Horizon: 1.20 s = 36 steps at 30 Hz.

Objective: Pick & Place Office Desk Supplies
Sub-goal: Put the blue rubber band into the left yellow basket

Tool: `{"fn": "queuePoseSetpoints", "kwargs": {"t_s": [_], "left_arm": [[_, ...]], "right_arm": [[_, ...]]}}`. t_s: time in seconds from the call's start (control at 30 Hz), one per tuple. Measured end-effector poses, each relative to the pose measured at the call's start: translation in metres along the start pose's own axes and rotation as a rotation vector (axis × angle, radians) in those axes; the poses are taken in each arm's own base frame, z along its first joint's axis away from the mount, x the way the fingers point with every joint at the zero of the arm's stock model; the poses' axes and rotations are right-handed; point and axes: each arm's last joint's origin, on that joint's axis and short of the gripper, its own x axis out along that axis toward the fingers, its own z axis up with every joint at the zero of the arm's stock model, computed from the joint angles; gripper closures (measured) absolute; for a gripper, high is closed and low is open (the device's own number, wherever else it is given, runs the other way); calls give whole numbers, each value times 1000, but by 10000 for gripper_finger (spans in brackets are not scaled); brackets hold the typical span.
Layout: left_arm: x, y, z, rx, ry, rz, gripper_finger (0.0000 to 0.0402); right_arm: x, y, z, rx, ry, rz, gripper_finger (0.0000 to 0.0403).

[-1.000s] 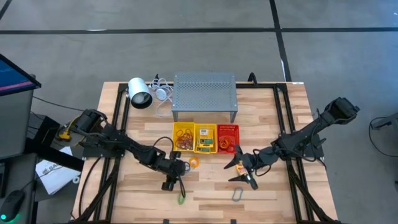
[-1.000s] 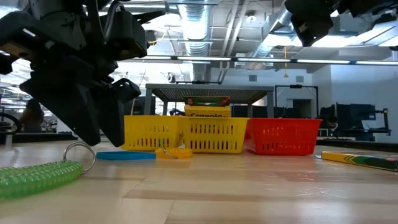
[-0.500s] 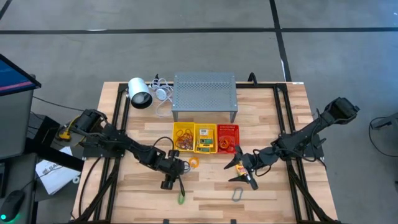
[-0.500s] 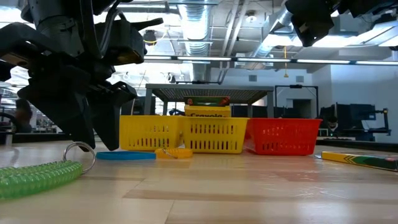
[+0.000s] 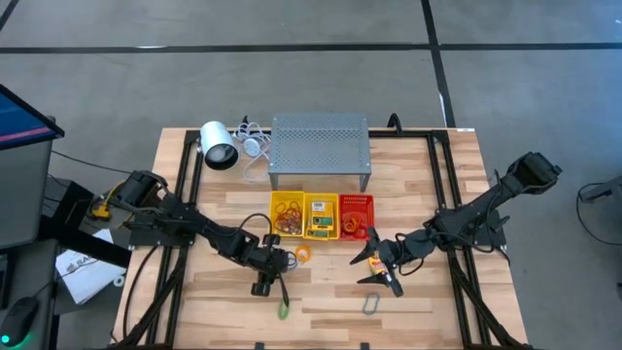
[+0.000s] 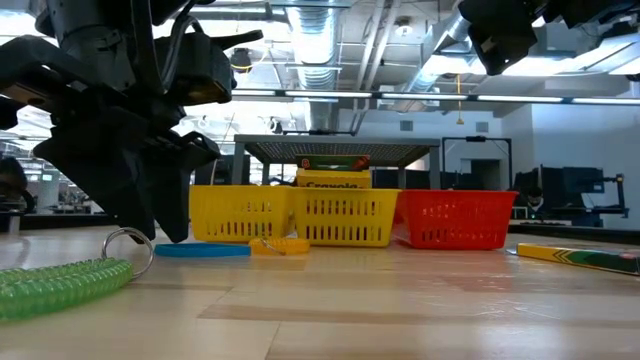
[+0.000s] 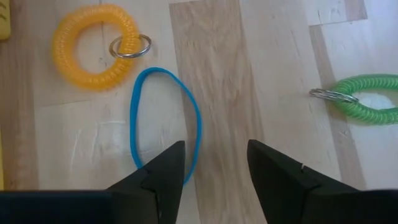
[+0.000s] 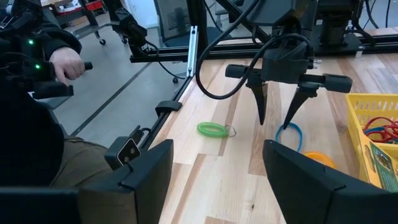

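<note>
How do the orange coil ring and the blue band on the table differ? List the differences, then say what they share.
1. The orange coil ring is a thick spiral coil; the blue band is a thin, smooth loop.
2. The orange coil ring carries a metal key ring; the blue band has none.
3. The orange coil ring is roughly round; the blue band is a stretched oval.
4. The blue band lies partly under the left tool; the orange coil ring lies clear of it.

Both lie flat on the wood, side by side.

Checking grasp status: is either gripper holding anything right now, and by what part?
Nothing is held. The left gripper stands open over the blue rubber band; the right gripper is open and empty.
</note>
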Motion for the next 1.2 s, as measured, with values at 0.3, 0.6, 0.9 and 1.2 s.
{"fn": "queuePoseSetpoints", "kwargs": {"t_s": [0.3, 0.6, 0.9, 1.2], "left_arm": [[1, -1, 0, 0, 7, -23, 250], [9, 1, -4, -20, 40, -10, 243], [9, 4, -3, -27, 43, -9, 257], [10, 8, -3, -37, 46, -1, 307]], "right_arm": [[0, 0, 0, 0, 1, 0, 159], [0, 0, -1, -1, 8, -1, 159], [0, 0, -1, -2, 15, -3, 159], [0, 0, -2, -3, 21, -4, 159]]}}
